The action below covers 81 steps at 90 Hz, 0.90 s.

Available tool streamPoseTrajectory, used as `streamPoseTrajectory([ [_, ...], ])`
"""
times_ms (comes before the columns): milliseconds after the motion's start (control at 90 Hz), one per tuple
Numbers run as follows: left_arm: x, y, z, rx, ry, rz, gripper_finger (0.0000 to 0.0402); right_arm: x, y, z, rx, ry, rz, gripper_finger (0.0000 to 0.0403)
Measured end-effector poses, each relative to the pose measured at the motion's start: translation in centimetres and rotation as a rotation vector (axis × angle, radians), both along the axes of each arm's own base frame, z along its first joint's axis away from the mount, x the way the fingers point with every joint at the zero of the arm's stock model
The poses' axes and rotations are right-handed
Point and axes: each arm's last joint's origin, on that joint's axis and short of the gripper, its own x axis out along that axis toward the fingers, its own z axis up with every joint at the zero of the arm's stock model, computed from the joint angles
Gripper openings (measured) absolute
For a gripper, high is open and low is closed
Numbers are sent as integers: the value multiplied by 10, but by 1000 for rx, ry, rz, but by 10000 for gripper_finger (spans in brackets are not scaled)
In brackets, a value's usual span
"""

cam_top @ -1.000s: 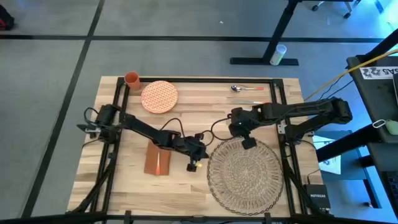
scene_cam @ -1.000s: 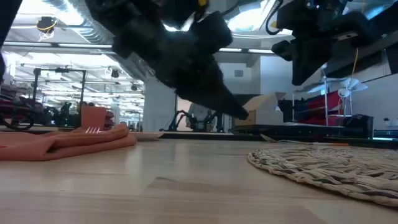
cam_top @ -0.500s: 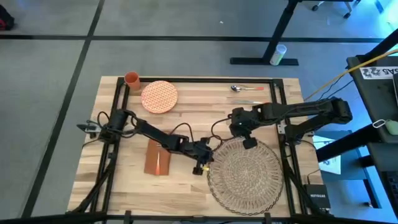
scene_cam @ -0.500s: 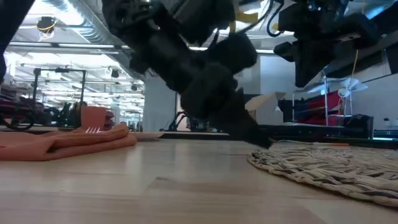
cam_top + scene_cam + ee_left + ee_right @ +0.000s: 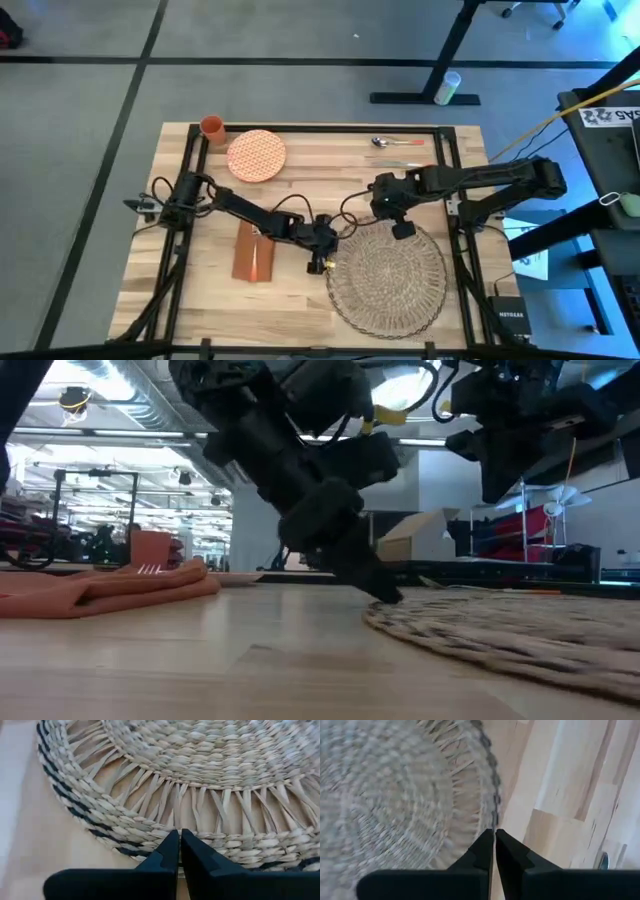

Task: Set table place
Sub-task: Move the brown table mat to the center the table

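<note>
gripping the place (image 5: 388, 276) rim, left end effector (image 5: 322, 262) clenched; mat flat, round; right end effector (image 5: 400, 228) closed, empty

Woven mat (image 5: 387, 277) on the table (image 5: 290, 300), right of the napkin (image 5: 253, 255); plate (image 5: 256, 155) behind.

Round beige woven-straw place (image 5: 388, 281) with lacy rim, flat on the plank table's (image 5: 290, 305) right half

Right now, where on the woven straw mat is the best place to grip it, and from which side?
Grip the place by its lacy openwork rim, coming in low from the side. It lies flat on the table, so only the thin edge offers a pinch. The left gripper already has its fingers closed together at the rim on the mat's left edge.
</note>
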Motion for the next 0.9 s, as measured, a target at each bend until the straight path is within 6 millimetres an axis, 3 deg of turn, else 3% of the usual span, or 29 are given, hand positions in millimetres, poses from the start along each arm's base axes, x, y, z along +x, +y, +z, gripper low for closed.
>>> streamPoseTrajectory([
  [422, -32, 13, 22, 120, 243, 51, 0, -3, 0, -1, 7, 35, -21, 5],
  [689, -26, 2, 47, 89, 66, 33, 0, -3, 0, -1, 7, 35, -22, 5],
  [900, -23, -12, 41, 78, 39, 5, 0, -4, 0, -1, 6, 45, -21, 5],
])
